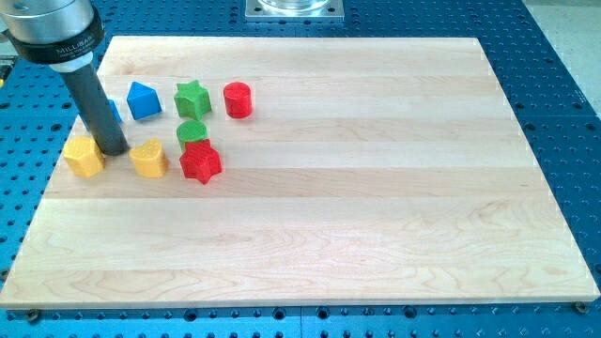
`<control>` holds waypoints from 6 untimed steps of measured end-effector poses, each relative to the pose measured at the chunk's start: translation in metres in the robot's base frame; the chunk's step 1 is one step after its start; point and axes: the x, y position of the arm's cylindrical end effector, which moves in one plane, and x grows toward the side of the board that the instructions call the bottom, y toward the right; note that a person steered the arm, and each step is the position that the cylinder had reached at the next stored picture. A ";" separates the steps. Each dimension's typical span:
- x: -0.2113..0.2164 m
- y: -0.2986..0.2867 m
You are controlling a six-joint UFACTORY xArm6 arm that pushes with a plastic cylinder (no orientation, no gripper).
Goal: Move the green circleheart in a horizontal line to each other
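Camera view is showing faint lettering on the silver collar (52, 38) above the dark rod, too small to read for certain. Nothing else is carrying writing. My tip (114, 150) is resting on the wooden board (329, 188) at the view's left, sitting between the yellow block (84, 156) and the yellow heart-like block (148, 158), just beside the first; being a bare rod, it is grasping nothing.

The green circle (192, 130) is lying low and round, its lower edge touching or hiding behind the red star (200, 161) just below it. Straight above it, the green star (192, 99) is sitting between the blue pentagon-like block (143, 100) and the red cylinder (238, 99). A second blue block (114, 112) is peeking out from behind the rod, shape unclear. The yellow heart-like block is lying left of the red star, slightly lower than the green circle.
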 end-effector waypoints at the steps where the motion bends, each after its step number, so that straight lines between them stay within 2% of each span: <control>1: -0.006 0.051; 2: -0.006 0.083; 4: -0.006 0.084; 6: 0.018 0.076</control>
